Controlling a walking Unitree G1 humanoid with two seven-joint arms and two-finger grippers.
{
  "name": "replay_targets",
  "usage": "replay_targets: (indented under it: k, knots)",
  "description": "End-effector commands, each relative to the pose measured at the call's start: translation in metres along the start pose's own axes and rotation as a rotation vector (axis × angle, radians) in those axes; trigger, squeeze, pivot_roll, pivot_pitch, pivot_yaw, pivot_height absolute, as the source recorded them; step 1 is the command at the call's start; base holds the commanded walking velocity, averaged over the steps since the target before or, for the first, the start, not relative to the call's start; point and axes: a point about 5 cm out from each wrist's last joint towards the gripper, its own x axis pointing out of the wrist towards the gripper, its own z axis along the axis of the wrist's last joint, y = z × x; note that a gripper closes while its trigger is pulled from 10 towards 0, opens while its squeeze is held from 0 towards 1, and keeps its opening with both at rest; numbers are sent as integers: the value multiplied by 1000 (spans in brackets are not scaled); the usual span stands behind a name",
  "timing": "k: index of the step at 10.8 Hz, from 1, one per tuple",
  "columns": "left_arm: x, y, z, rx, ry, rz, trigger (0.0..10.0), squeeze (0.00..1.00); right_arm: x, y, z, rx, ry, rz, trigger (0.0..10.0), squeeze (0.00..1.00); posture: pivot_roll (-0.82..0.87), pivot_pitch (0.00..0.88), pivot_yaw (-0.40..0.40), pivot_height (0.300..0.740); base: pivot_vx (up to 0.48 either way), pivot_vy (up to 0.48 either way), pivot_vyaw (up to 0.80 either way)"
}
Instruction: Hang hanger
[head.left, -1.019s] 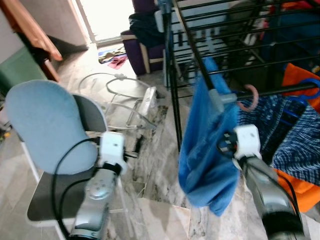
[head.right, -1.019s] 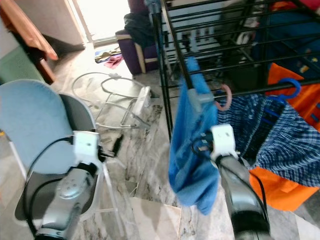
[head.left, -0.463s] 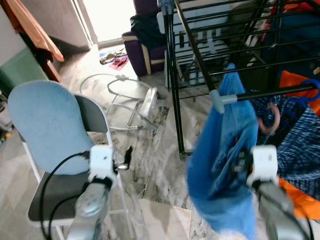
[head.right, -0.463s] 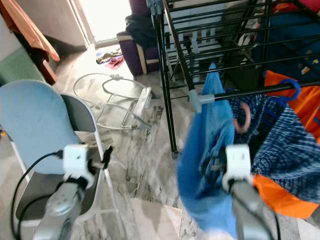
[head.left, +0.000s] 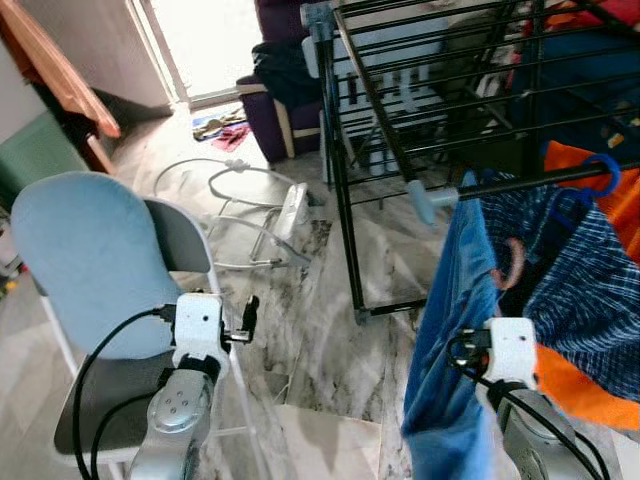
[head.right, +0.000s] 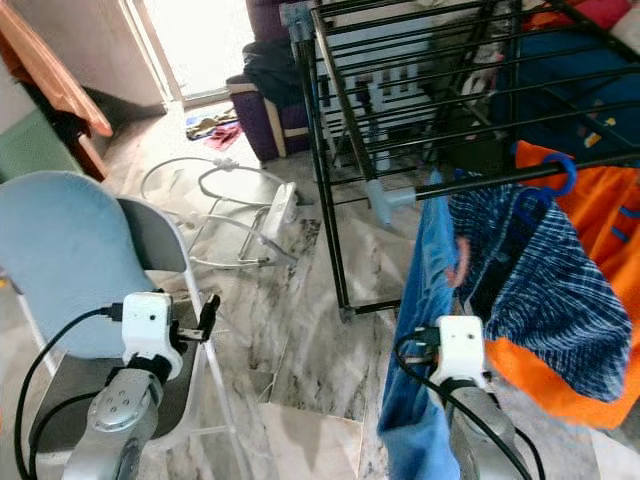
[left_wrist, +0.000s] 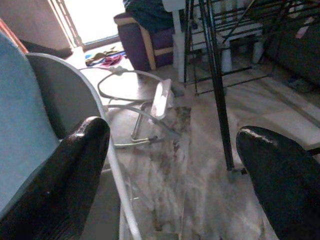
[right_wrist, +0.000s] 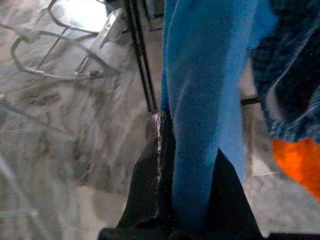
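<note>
My right gripper (right_wrist: 187, 165) stays clamped on the blue garment (head.left: 450, 330), which has swung from frame centre to lower right, beneath the rack rail (head.left: 530, 180). Its pink hook (head.left: 512, 262) hangs below the rail, unhooked. My left gripper (left_wrist: 175, 165) is spread, idle.

Blue garment (head.left: 445, 330) with pink hanger (head.left: 512, 265) moved rightward, past rack rail (head.left: 520, 180).

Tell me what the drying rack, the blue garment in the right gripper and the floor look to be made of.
Drying rack: thin black rods, probably painted metal, with a grey, plastic-looking rail end. Blue garment: soft matte cloth hanging in folds, pinched by the right gripper. Floor: glossy veined tiles, likely marble or stone-look.
</note>
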Motion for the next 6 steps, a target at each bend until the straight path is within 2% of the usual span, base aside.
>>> replay_targets:
  k: [1,4,6]
  knots:
    - [1,4,2,22,-1,14,10000,0,3,11,16,12,-56,56,10000,0,-151,0,140,740,0,0,0]
    - [2,2,4,15,1,7,10000,0,6,18,15,7,-18,104,10000,0,-149,0,141,740,0,0,0]
    - [4,0,4,11,5,5,10000,0,7,19,14,10,-1,119,10000,0,-152,0,142,740,-251,0,0]
